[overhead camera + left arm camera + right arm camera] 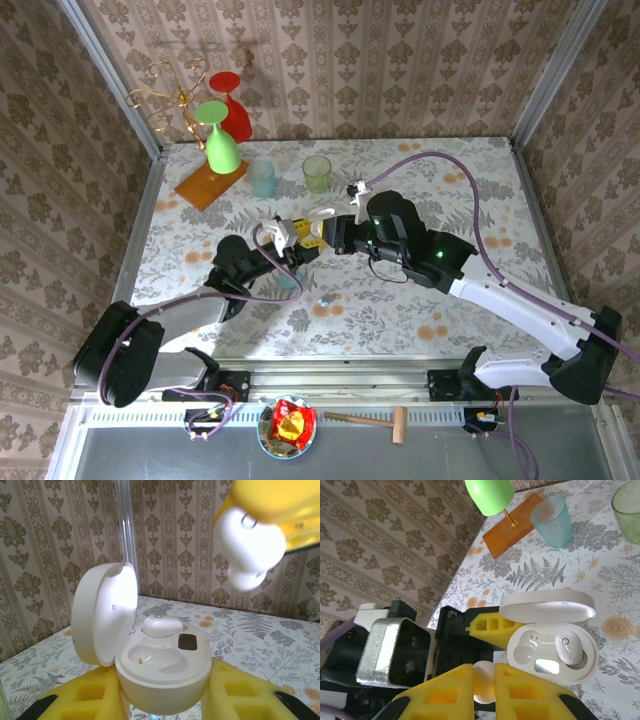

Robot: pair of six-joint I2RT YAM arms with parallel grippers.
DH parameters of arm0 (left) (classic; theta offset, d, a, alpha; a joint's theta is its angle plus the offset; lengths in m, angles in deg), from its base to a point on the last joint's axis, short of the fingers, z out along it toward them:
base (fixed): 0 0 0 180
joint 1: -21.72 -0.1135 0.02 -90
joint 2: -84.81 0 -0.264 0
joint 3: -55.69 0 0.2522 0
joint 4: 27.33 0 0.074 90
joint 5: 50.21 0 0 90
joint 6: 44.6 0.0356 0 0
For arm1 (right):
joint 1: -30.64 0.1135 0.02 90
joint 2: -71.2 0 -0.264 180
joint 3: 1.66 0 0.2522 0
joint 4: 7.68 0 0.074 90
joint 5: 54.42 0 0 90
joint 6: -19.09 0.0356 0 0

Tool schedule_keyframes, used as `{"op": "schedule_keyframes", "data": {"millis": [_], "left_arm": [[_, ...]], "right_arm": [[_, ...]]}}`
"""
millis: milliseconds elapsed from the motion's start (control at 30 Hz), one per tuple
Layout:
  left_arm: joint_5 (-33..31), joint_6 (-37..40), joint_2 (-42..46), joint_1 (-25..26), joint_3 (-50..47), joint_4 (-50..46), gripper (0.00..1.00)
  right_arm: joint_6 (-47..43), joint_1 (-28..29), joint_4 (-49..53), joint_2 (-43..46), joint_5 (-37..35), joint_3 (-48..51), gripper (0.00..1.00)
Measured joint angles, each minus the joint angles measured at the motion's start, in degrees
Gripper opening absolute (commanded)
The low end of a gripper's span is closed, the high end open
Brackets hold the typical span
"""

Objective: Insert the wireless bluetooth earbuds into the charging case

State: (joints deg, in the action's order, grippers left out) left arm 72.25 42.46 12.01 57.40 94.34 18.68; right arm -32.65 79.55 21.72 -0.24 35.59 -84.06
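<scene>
My left gripper [165, 702] is shut on the white charging case [165, 677], its yellow fingers [85, 700] on either side. The lid [102, 612] stands open to the left. One white earbud [162, 625] sits in the far socket; the near socket [150, 657] is bare. My right gripper [484, 687] is shut on a second white earbud [484, 680], which hangs above and to the right of the case [248, 545]. In the right wrist view the case [555, 670] lies just beyond that bud. A tiny pale-blue object [326, 298] lies on the table.
At the back left a green goblet [222, 140] and a red goblet hang upside down from a gold rack on an orange board [208, 185]. A blue tumbler [262, 178] and a green tumbler [317, 173] stand behind the grippers. A snack bowl [288, 425] and mallet [370, 420] lie below the table edge.
</scene>
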Motion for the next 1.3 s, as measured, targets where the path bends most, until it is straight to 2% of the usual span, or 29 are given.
{"op": "schedule_keyframes", "data": {"millis": [833,1300], "left_arm": [[-0.2,-0.1,0.0,1.8,1.8,0.2,0.24],[-0.2,-0.5,0.0,1.9,2.6,-0.6,0.24]], "right_arm": [[-0.4,0.0,-1.4,-2.7,-2.4,0.0,0.13],[-0.4,0.0,-1.4,-3.0,-3.4,0.0,0.37]]}}
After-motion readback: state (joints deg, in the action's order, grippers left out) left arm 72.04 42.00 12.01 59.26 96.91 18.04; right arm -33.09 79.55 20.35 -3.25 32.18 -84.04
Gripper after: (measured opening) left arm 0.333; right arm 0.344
